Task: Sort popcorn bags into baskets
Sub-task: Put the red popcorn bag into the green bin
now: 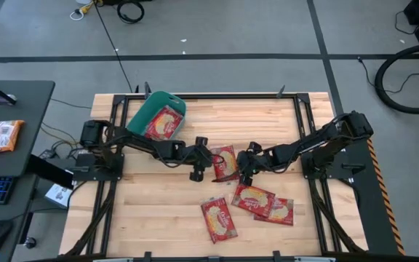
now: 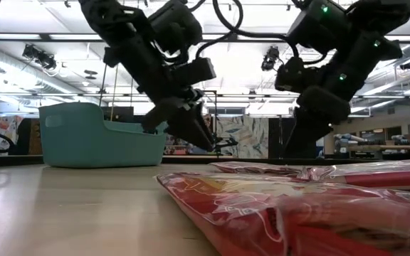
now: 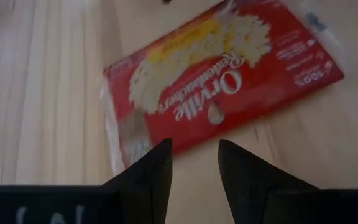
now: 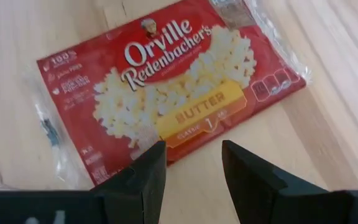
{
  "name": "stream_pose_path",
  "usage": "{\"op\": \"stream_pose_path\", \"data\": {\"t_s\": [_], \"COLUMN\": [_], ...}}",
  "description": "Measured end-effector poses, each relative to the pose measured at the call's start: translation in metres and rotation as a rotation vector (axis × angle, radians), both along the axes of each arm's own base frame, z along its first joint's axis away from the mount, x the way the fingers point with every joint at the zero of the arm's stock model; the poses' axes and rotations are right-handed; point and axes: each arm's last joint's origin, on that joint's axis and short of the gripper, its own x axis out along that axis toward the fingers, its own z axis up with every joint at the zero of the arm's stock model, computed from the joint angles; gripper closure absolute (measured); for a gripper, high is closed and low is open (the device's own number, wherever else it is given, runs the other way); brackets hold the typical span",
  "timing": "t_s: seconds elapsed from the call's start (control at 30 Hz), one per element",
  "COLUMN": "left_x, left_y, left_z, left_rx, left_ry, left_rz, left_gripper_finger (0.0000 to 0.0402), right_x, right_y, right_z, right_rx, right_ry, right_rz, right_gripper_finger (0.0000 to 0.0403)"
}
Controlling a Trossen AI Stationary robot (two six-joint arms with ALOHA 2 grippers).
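Teal basket point(image 1: 151, 109) sits at the counter's point(image 1: 158, 211) far left corner, one red popcorn bag point(image 1: 164, 122) lying inside it. Both dark arms stretch in low toward the counter's middle, meeting over one bag, the centre bag point(image 1: 225, 161), well right of the basket.

Left claw point(image 1: 198, 161) hangs just off that bag's basket-side edge, tips pointing down, fingers point(image 3: 156, 167) parted with a clear gap, holding nothing. Right claw point(image 1: 247, 167) hovers at the bag's opposite edge, fingers point(image 4: 149, 168) likewise apart and empty.

Centre bag lies flat on the wood, label up: "Orville Redenbacher's", "BUTTER", "CLASSIC", a "100%" badge in the corner; smaller print unreadable.

Three more bags lie flat nearer the front edge, farther from the basket: one alone point(image 1: 219, 219), two overlapping point(image 1: 252, 199) point(image 1: 278, 211). Low view shows a crinkled red bag point(image 2: 276, 213) right at the lens.
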Motion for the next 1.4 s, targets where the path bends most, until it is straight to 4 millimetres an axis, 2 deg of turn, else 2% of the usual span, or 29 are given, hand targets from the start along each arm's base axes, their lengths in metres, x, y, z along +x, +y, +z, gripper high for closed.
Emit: {"op": "stream_pose_path", "data": {"t_s": [0.27, 0.5, 0.63, 0.73, 0.93, 1.17, 1.3, 1.4], "left_x": [0.016, 0.015, 0.016, 0.017, 0.017, 0.016, 0.024, 0.031], "left_y": [0.015, 0.028, 0.028, 0.028, 0.028, 0.021, 0.015, 0.010], "left_z": [-0.010, -0.039, -0.047, -0.047, -0.047, -0.038, -0.025, -0.029], "left_rx": [0.009, -0.078, -0.116, -0.136, -0.150, -0.111, -0.137, -0.202], "left_ry": [-0.118, -0.042, -0.040, -0.048, -0.059, -0.075, -0.203, -0.278], "left_rz": [-0.028, 0.086, 0.134, 0.152, 0.171, 0.149, 0.110, 0.039], "left_gripper_finger": [0.0267, 0.0267, 0.0267, 0.0267, 0.0267, 0.0267, 0.0267, 0.0267], "right_x": [0.009, 0.011, 0.012, 0.015, 0.003, -0.003, -0.003, -0.003], "right_y": [0.003, 0.013, 0.025, 0.035, 0.049, 0.052, 0.051, 0.051], "right_z": [0.018, 0.027, 0.030, 0.032, 0.027, 0.022, 0.019, 0.017], "right_rx": [-0.015, -0.063, -0.091, -0.142, -0.328, -0.322, -0.315, -0.317], "right_ry": [0.051, 0.100, 0.077, 0.071, 0.187, 0.251, 0.263, 0.274], "right_rz": [0.016, 0.115, 0.199, 0.259, 0.369, 0.382, 0.377, 0.382], "right_gripper_finger": [0.0241, 0.0241, 0.0238, 0.0238, 0.0238, 0.0238, 0.0238, 0.0238]}}
